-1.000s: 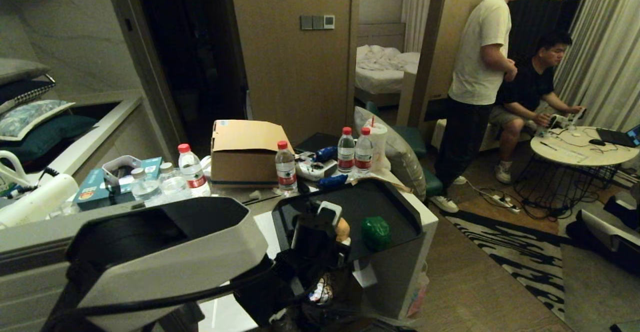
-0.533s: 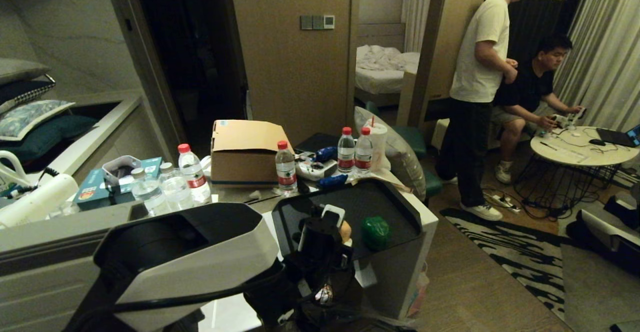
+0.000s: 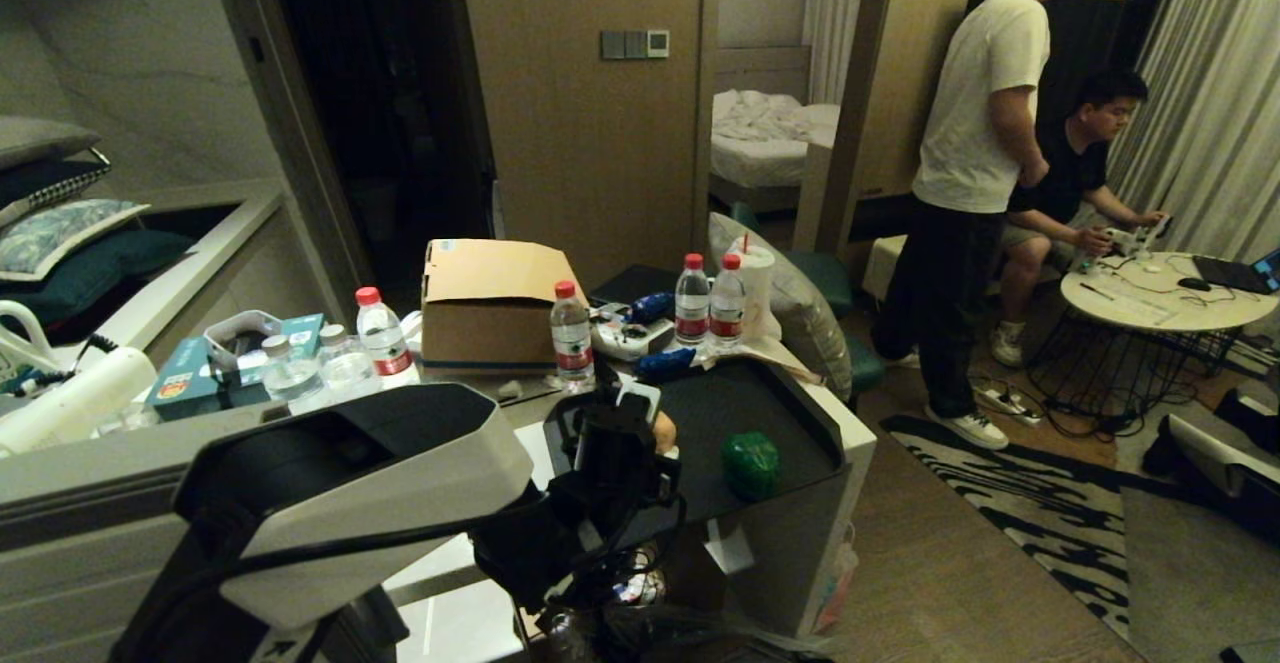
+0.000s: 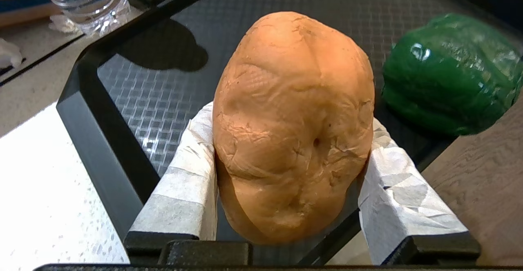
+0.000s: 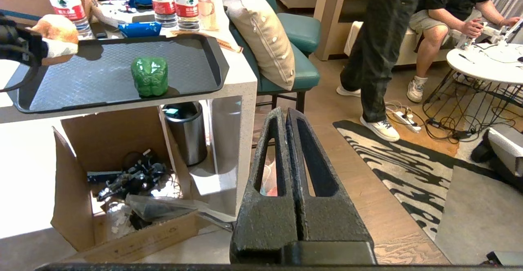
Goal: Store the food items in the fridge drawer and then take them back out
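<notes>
Since a second ago the left arm has moved a little toward the tray's left side, carrying the bread with it; the standing person in the white shirt (image 3: 975,183) has stepped right, toward the seated person (image 3: 1075,178).

White tabletop (image 5: 241,79) ends just right of the black tray (image 3: 790,413); past that edge is open wood floor and a striped rug (image 3: 1010,503). Tray's front rim overhangs the tabletop edge slightly. A cardboard box (image 3: 490,303) and water bottles (image 3: 572,335) crowd the tabletop behind the tray.

Left hand (image 4: 286,173) is clenched on the bread (image 4: 292,124), taped fingers (image 4: 184,189) pressing both sides, held above the tray's left rim. Green pepper (image 3: 750,463) sits on the tray floor near the front edge, well apart from the bread, free space all round it.

Right hand (image 5: 286,156) hangs low beside the tabletop, jaws pressed together, holding nothing.

Fridge drawer not in view.
</notes>
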